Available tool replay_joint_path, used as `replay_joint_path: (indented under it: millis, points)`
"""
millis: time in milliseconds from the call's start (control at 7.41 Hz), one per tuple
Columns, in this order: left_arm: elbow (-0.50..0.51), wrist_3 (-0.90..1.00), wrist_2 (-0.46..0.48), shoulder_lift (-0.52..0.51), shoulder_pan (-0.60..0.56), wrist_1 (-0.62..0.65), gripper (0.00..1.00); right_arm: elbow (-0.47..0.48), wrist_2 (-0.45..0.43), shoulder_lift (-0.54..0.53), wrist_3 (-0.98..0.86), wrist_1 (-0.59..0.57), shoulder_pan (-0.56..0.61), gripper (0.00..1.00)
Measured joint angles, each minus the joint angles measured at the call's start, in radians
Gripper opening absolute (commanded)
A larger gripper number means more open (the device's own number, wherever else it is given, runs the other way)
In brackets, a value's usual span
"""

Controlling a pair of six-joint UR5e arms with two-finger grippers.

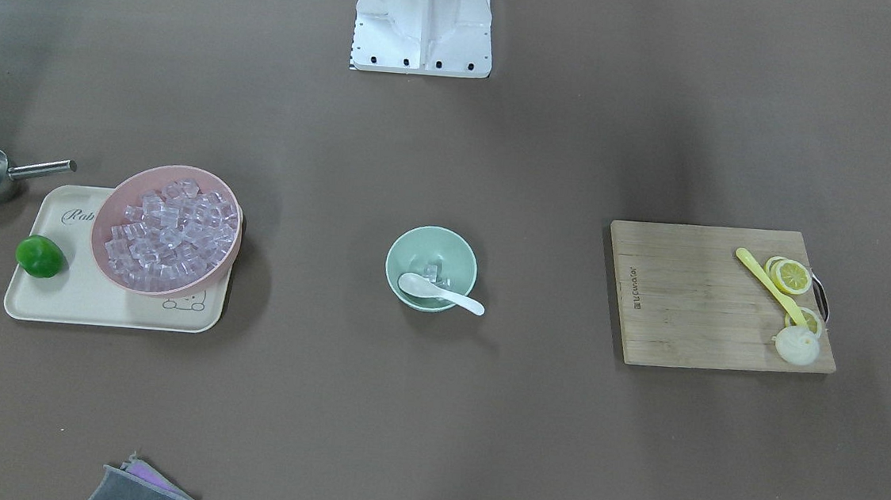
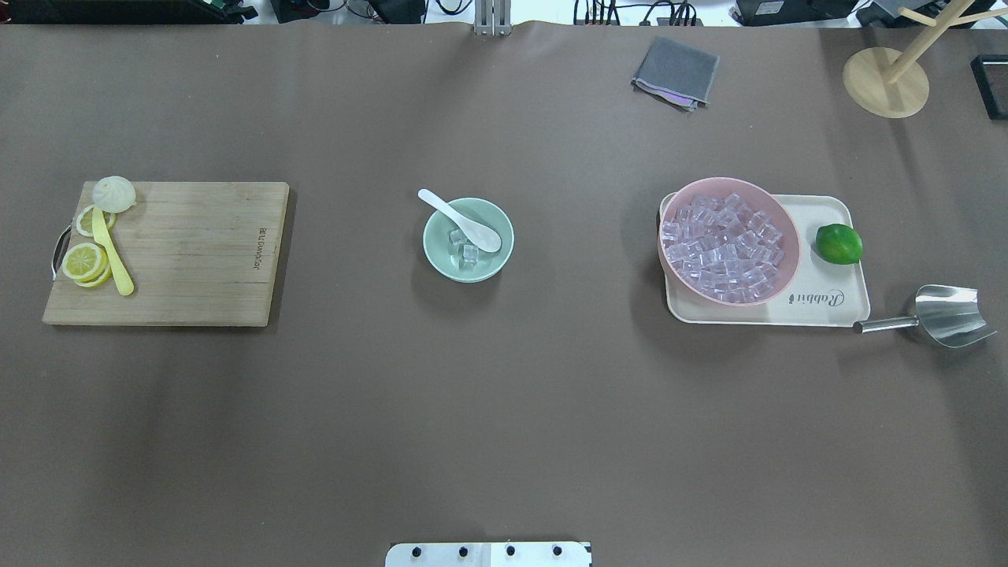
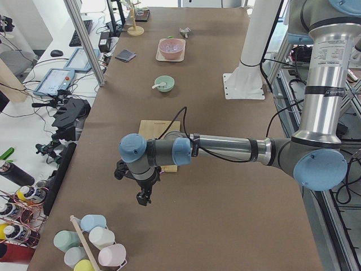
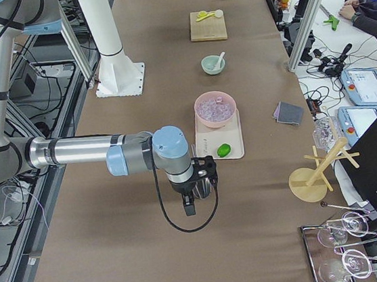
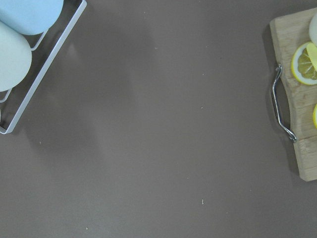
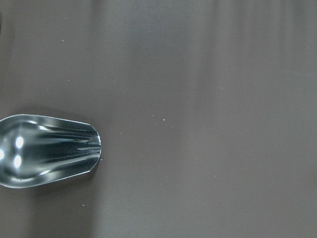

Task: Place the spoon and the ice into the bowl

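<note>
The mint-green bowl stands mid-table. The white spoon lies in it, scoop inside and handle over the rim. A few ice cubes sit in the bowl. The left gripper hangs over bare table at the left end, past the cutting board. The right gripper hangs at the right end by the metal scoop. Both show only in side views, so I cannot tell whether they are open or shut.
A pink bowl of ice and a lime sit on a cream tray. A cutting board holds lemon slices, a yellow knife and a bun. A grey cloth and a wooden stand are at the far edge.
</note>
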Motion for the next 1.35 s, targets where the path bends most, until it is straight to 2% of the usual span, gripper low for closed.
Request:
replay_joint_path:
  millis: [1079, 1349]
  points:
    - [-0.03, 0.002, 0.002, 0.042, 0.0, -0.01, 0.99, -0.009, -0.009, -0.01, 0.005, -0.005, 0.003, 1.0]
    - [-0.031, 0.002, 0.002, 0.048, 0.0, -0.01, 0.99, -0.014, 0.05, -0.007, 0.035, -0.01, 0.003, 1.0]
